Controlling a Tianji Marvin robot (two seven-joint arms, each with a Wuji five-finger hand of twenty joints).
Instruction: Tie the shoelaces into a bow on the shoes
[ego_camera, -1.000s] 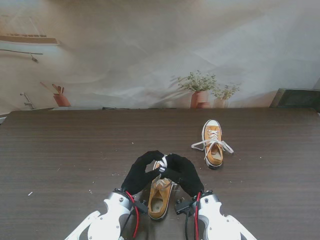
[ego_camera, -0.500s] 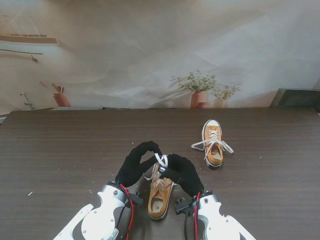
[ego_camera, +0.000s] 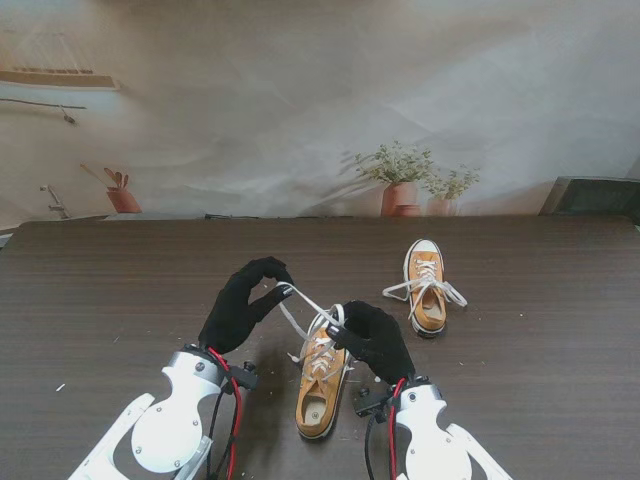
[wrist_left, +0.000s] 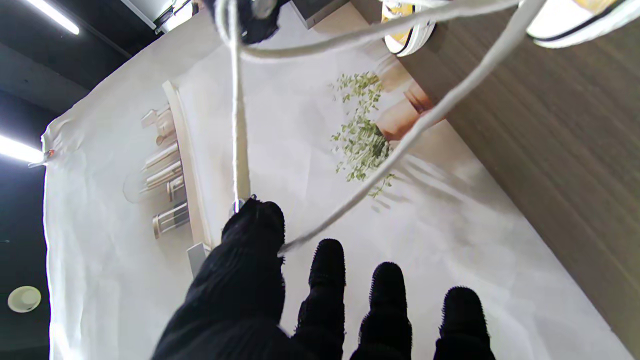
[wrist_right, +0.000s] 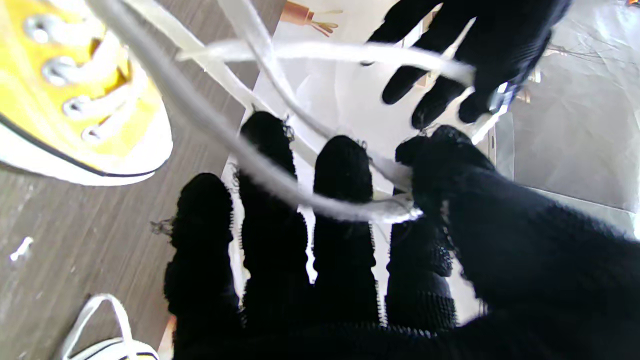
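A yellow sneaker (ego_camera: 320, 392) lies close to me between both arms, toe pointing away. Its white lace (ego_camera: 308, 302) is stretched taut from the shoe up to my left hand (ego_camera: 240, 305), which holds a bend of the lace, up and left of the shoe. In the left wrist view the lace (wrist_left: 240, 125) runs from thumb and forefinger. My right hand (ego_camera: 375, 340) hovers over the shoe's toe, holding a lace loop (wrist_right: 320, 205) pinched between thumb and fingers. The sneaker (wrist_right: 75, 100) and my left hand (wrist_right: 475, 55) both show in the right wrist view. A second yellow sneaker (ego_camera: 427, 287) lies farther right with its laces tied in a bow.
The dark wood table (ego_camera: 120, 300) ends at a printed backdrop with potted plants (ego_camera: 400, 185). Small white specks (ego_camera: 62, 386) lie scattered on the table to my left. A dark box edge (ego_camera: 595, 195) sits at the far right corner.
My left hand has pulled away to the left and farther from me, drawing the lace out taut. My right hand has stayed over the shoe's toe, holding its loop.
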